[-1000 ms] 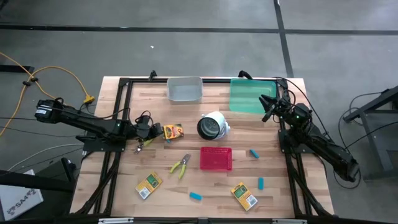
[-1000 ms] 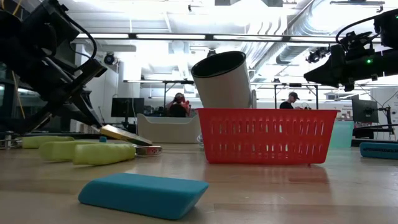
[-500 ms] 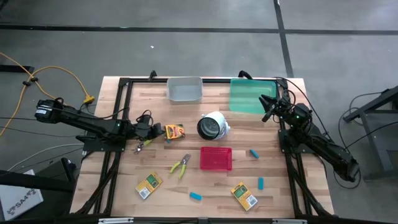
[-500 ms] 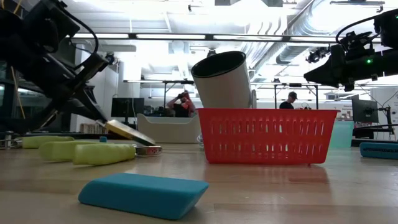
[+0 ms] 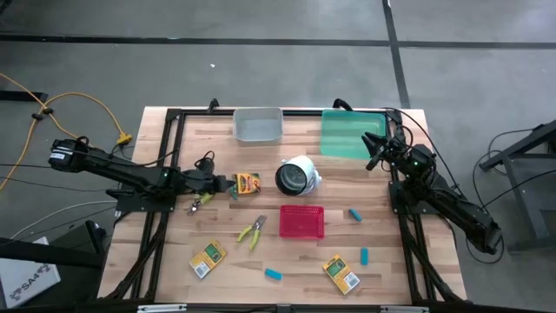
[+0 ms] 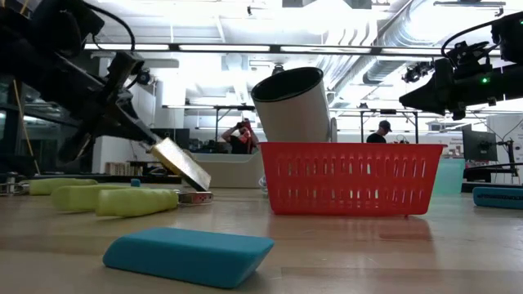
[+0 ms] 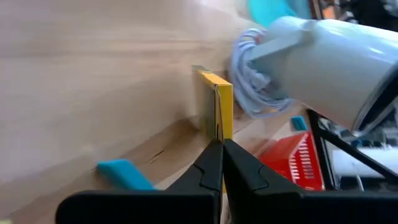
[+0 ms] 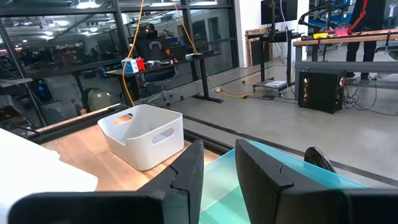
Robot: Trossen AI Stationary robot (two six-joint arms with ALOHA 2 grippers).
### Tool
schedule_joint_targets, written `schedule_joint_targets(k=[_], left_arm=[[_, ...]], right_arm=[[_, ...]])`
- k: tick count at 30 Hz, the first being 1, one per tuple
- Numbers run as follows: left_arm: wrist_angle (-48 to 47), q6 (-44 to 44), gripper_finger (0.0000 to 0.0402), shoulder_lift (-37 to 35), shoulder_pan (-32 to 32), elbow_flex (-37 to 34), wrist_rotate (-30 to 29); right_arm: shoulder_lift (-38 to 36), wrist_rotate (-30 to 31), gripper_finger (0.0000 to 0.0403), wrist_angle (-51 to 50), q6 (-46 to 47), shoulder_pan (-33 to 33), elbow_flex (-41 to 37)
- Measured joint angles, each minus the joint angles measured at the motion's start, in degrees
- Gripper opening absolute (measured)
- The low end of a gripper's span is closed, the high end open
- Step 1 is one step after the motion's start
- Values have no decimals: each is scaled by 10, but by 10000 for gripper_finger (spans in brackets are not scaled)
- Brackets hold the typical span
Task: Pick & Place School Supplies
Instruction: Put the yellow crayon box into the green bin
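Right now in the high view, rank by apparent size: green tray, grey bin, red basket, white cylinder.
1. Green tray, largest.
2. Grey bin.
3. Red basket and white cylinder look alike; the tilted cylinder stands nearer the overhead camera, so I won't rank them.

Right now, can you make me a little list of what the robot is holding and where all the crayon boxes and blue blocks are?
Left gripper: shut on held crayon box, lifted off the table, left of the white cylinder
Right gripper: open, holding nothing, waiting above the green tray
Other crayon boxes: front-left box; front-right box
Blue blocks: front block; far-right block; near-right block; block by the left gripper
Pliers: middle pliers; left pliers
Red basket: appears empty
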Motion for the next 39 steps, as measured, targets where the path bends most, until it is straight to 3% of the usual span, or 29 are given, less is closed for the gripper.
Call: schedule_joint_targets(k=[6,15,27,33,39], left_arm=[[56,84,1,0,3,0,15],[73,177,1,0,74,1,144],[55,363,1,0,229,70,376],[-39,490,1,0,282,139,384],[-114,611,1,0,299,210,340]], right_arm=[[0,0,85,0,0,0,0],[0,0,85,0,0,0,0],[0,0,85,0,0,0,0],[0,0,85,0,0,0,0],[0,0,85,0,0,0,0]])
